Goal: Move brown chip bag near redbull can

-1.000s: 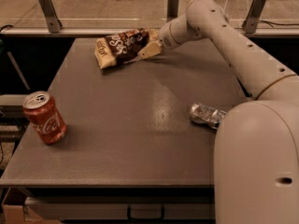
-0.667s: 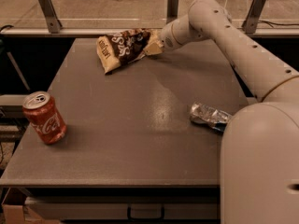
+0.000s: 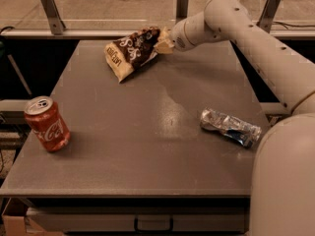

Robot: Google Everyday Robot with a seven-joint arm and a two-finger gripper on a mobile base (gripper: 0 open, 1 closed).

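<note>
Tipped steeper than a second ago, the brown chip bag (image 3: 132,53) has its lower end swung nearer, and the pincer (image 3: 165,40) has barely shifted

At the counter's (image 3: 147,161) far middle, the pincer is clamped on the bag's upper right end; the bag slopes down to the left, and whether its lower cream end touches the surface cannot be told. Behind the pincer the white arm (image 3: 256,38) runs back over the right side. The redbull can (image 3: 230,127) lies on its side toward the near right, well apart from the bag and just beside the robot's white body (image 3: 283,186). A red Coca-Cola can (image 3: 47,124) stands upright by the left edge, off the line between bag and crushed can. Metal posts (image 3: 50,9) rise beyond the far edge
</note>
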